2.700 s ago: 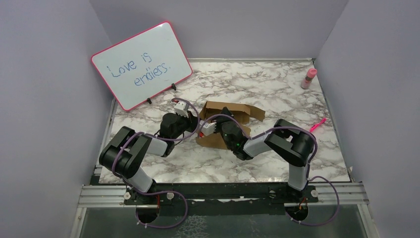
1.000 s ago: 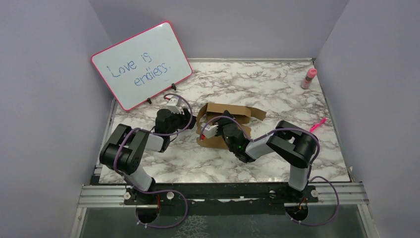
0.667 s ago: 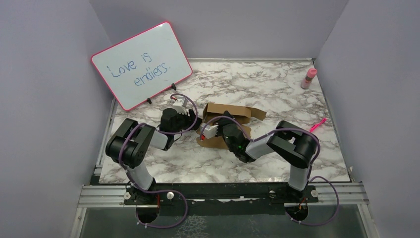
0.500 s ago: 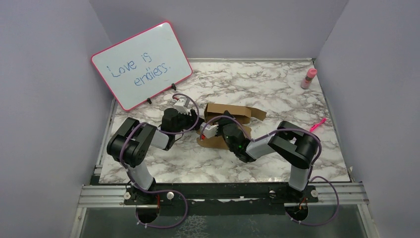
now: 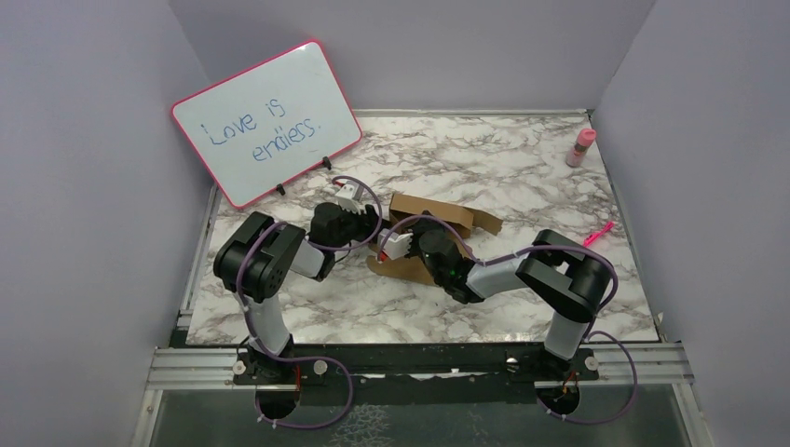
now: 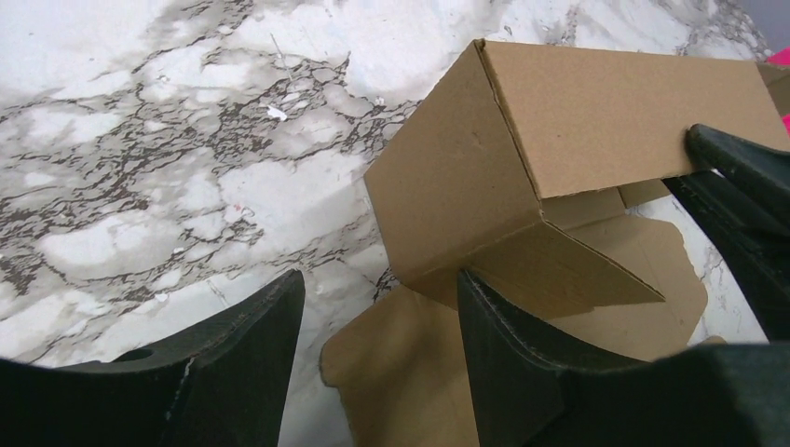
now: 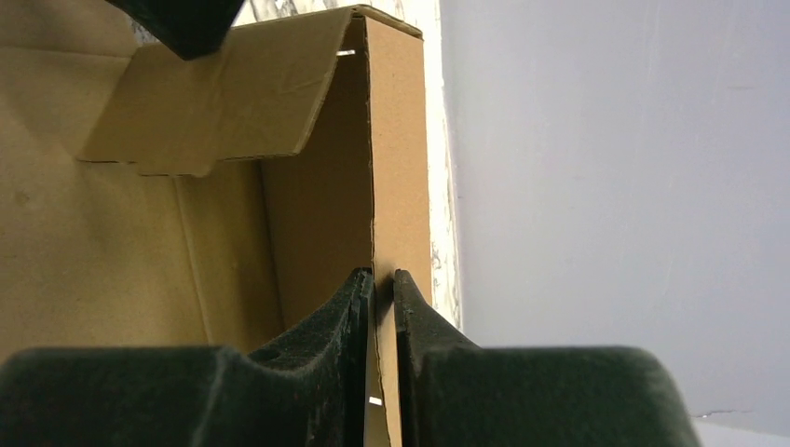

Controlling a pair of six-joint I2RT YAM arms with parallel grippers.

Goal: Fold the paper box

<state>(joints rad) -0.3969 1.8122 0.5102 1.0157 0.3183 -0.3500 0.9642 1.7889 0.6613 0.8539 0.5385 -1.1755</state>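
Both arms reach forward with low, bent elbows and turn inward, so the wrists nearly meet. The left claw (image 6: 377, 289) has its fingers spread wide, gripping nothing. Facing it, the right claw (image 7: 382, 276) pinches a thin wall of the paper box (image 7: 317, 214) between its fingertips.

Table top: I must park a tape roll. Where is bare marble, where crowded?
Bare marble: the far strip between whiteboard and pink bottle, and the near strip in front of the paper box. Crowded: the centre, left pincer and right pincer at the box.
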